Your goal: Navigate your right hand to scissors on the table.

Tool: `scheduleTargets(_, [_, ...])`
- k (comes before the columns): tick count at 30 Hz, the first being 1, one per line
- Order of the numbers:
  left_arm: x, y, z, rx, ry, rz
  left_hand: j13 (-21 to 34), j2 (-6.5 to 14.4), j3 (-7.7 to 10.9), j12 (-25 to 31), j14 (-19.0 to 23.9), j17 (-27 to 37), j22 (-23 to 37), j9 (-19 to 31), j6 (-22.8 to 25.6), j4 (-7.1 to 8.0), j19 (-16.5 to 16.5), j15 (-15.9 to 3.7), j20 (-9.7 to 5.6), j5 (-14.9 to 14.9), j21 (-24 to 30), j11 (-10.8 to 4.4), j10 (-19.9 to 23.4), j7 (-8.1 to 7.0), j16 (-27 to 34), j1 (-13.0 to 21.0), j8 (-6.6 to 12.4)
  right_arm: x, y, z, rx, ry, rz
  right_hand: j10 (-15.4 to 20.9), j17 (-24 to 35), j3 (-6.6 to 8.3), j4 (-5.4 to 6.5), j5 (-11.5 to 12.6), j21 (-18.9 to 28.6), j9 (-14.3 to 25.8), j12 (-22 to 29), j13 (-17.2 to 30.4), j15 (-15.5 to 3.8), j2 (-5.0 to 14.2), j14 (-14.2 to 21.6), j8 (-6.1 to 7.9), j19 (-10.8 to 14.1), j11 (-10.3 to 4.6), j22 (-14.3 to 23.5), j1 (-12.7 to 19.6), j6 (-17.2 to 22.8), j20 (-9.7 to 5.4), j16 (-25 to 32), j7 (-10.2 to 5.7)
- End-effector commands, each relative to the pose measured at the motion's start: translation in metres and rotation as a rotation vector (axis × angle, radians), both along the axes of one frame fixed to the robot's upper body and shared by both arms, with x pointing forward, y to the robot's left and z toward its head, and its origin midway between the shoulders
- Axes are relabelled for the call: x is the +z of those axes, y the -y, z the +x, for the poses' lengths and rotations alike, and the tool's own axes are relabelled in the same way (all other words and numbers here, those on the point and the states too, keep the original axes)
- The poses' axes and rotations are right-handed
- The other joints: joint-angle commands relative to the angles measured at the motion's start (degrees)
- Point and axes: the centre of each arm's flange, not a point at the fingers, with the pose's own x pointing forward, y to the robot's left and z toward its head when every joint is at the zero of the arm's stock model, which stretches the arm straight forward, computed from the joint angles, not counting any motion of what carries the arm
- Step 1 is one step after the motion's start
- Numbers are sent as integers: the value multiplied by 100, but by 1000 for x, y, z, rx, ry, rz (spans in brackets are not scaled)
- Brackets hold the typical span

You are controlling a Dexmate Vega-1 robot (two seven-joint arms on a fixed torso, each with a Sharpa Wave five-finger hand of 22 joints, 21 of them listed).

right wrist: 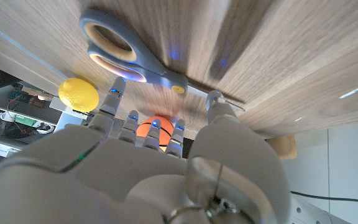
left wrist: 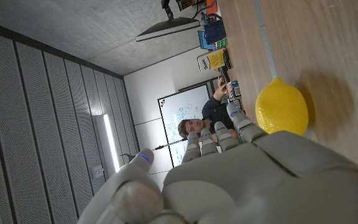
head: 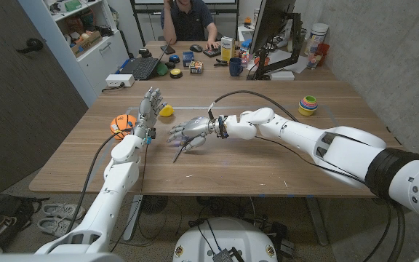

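Over scissors: right hand hovering, fingers apparently spread.

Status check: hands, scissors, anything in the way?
Right hand open, over the scissors, no grip seen. Left hand open, upright beside the lemon. Nothing blocking.
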Motion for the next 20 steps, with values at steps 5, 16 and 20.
scheduleTargets(5, [0, 1, 1, 0, 1, -4, 32, 39, -26, 34, -52, 15, 35, 31, -29, 7, 66, 1, 4, 26, -22, 22, -38, -25, 39, -25, 30, 3, 1, 0, 8, -20, 3, 50, 6, 22, 22, 60, 24, 29, -18, -4, -6, -12, 65, -16, 56, -10, 10, 61, 74, 21, 5, -1])
scheduleTargets(16, [1, 1, -1, -1, 3, -3, 32, 43, -57, 35, -49, 15, 35, 31, -31, 9, 72, -4, 6, 35, -41, 28, -36, -22, 40, -26, 30, 2, 2, -1, 9, -28, 1, 155, 6, 15, 41, 64, 5, 31, -2, -3, -19, -13, 104, -21, 98, -22, 9, 87, 125, 22, -8, -3])
scheduleTargets(20, [1, 2, -1, -5, 2, -3, 32, 46, -68, 35, -51, 15, 36, 31, -33, 9, 77, -8, 10, 38, -47, 28, -37, -23, 39, -26, 30, 2, 2, -2, 9, -29, 1, 159, 6, 13, 44, 65, 1, 31, -6, -2, -27, -13, 116, -24, 109, -22, 9, 94, 133, 21, -10, -3])
